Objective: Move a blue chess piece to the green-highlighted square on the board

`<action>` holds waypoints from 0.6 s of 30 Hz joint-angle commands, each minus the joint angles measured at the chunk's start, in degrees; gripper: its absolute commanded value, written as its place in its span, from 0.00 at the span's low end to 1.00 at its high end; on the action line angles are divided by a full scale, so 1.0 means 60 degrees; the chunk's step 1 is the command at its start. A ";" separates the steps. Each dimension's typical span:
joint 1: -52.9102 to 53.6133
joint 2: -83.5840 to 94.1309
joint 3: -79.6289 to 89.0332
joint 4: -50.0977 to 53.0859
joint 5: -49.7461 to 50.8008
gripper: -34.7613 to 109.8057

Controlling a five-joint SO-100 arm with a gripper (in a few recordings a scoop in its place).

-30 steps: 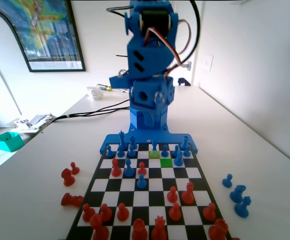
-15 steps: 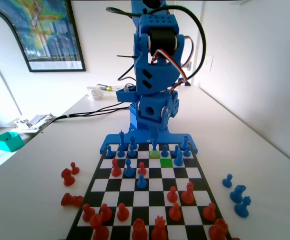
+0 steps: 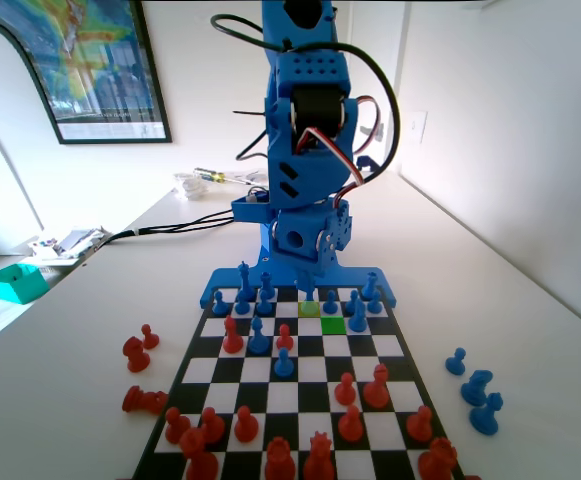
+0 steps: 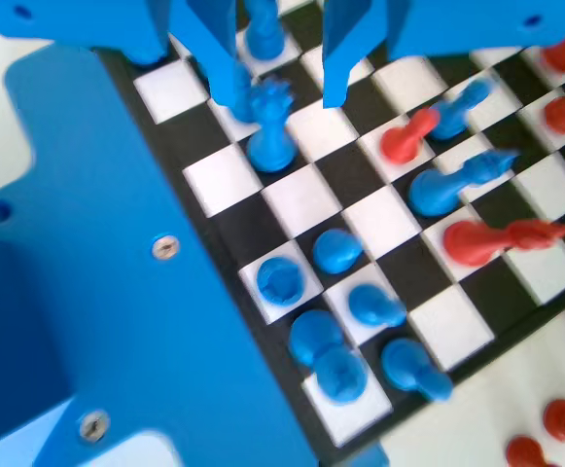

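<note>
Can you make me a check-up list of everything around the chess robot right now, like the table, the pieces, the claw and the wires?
Surface: flat black-and-white chequered chessboard on a white table.
Job's things: bright green-highlighted square has no piece on it; a short bright-blue plastic pawn stands just behind it.
Clutter: red chessmen off the board at left in the fixed view, blue chessmen off it at right; teal box far left.
Grippers: blue two-finger gripper open, holding nothing, above a tall blue piece.
Cables: black cables along the table; more loop over the arm.
Surroundings: framed poster, white walls.
</note>
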 commanded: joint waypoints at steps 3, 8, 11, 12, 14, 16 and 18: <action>-0.0205 0.0044 0.0293 -0.0527 -0.0146 0.35; -0.0234 -0.0190 0.0410 -0.0937 -0.0176 0.35; -0.0205 -0.0322 0.0469 -0.1157 -0.0249 0.34; -0.0205 -0.0352 0.0498 -0.1260 -0.0264 0.33; -0.0220 -0.0381 0.0542 -0.1348 -0.0293 0.33; -0.0249 -0.0410 0.0542 -0.1392 -0.0278 0.33; -0.0278 -0.0439 0.0557 -0.1450 -0.0264 0.33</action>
